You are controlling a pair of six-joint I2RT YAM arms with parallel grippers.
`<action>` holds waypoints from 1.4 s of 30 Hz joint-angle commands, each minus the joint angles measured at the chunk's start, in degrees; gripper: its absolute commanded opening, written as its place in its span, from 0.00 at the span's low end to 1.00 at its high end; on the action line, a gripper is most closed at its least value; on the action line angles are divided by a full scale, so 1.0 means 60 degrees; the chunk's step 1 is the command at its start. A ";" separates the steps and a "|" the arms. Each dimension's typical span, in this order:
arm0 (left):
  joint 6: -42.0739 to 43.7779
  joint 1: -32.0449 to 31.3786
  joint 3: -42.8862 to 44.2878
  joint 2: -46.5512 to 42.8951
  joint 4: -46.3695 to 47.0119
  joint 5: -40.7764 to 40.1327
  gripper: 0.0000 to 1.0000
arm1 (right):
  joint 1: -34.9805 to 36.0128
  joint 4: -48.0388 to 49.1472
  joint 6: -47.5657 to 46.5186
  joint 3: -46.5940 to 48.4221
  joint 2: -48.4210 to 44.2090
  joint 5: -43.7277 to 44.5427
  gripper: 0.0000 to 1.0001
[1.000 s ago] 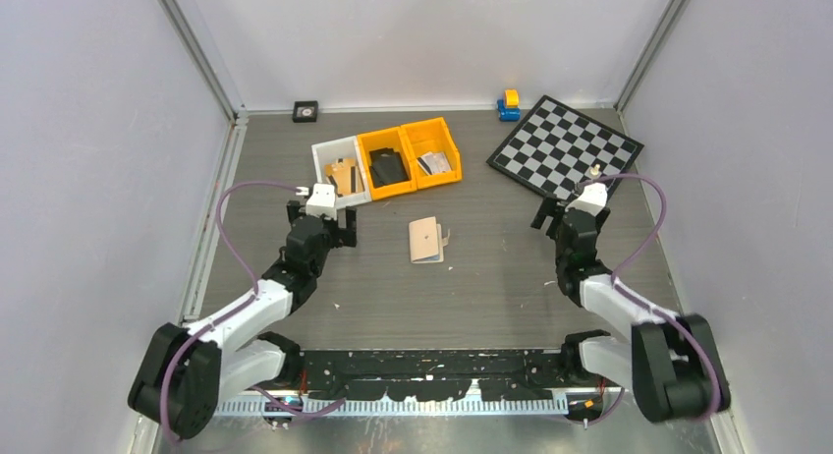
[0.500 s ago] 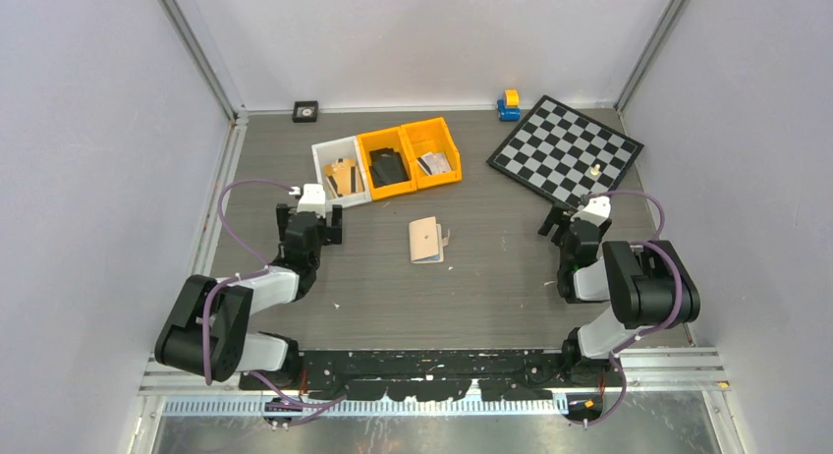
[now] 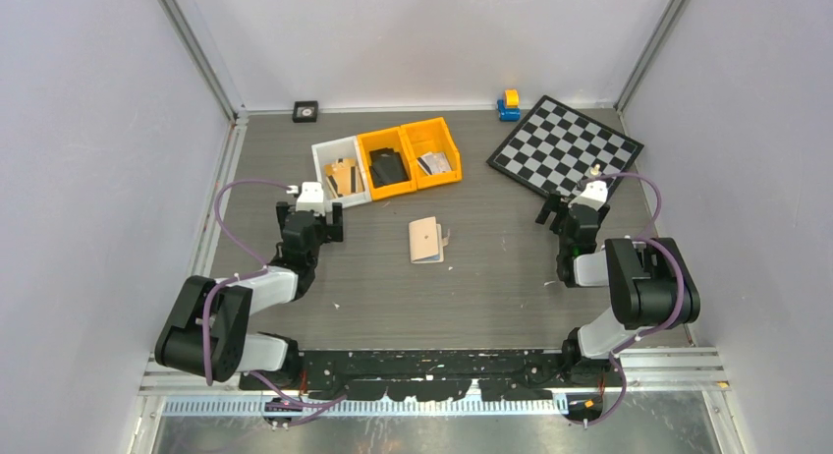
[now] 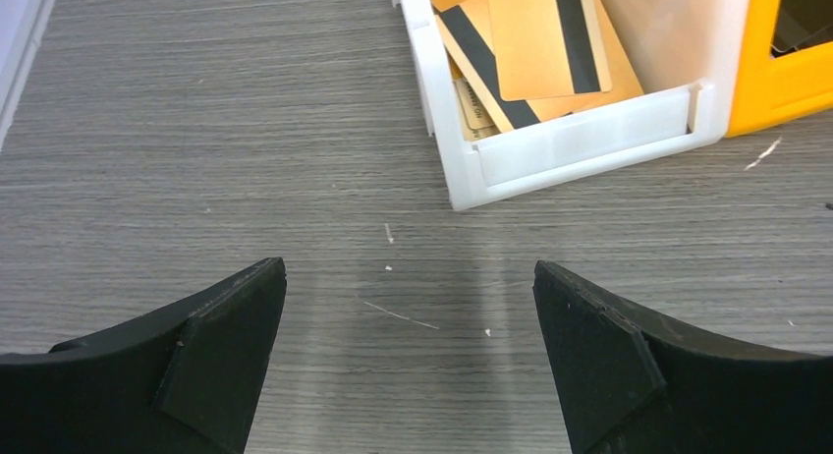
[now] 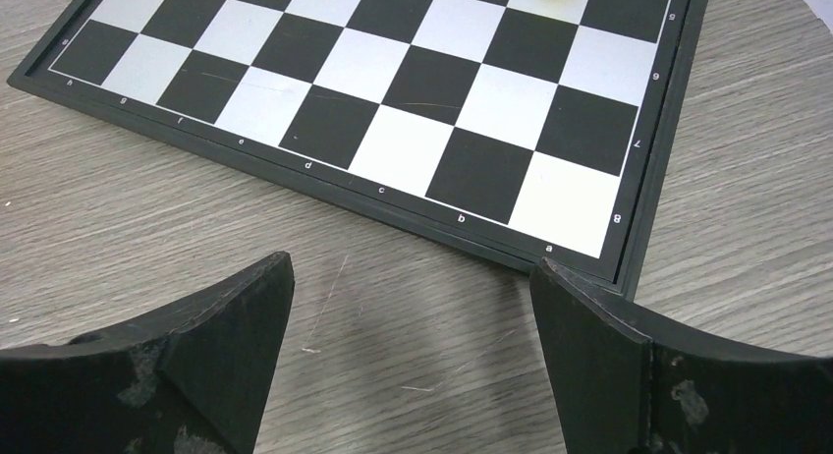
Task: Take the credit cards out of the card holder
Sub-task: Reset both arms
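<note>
While both arms are kept well apart from the work, no card is being handled. Towards the left edge of the desk (image 3: 472, 297), the left pincer (image 4: 408, 269) is held wide open and empty over bare wood, just short of the white bin (image 4: 575, 144), in which gold cards (image 4: 530, 41) with dark stripes are stacked. Beside it, near the far edge, a dark item is seen in the middle orange bin (image 3: 385, 167), and pale credit cards (image 3: 436, 163) in the end orange bin (image 3: 444, 135).

The card holder (image 3: 425, 240) is found about the middle of the desk, apparently folded and touched by nothing. Whether cards are left inside it cannot be told.

Towards the far right corner a chessboard (image 5: 393, 100) is laid, and the right pincer (image 5: 413, 264) is held open just before its near rim, gripping nothing.

The task is judged either not begun or already finished. If cards are inside, the holder has to be opened and emptied.
</note>
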 commanded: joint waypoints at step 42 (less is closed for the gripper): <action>0.0671 0.1213 -0.0291 0.2090 0.3851 0.1144 1.00 | -0.0050 0.0137 -0.0148 0.0232 -0.0146 -0.0021 0.95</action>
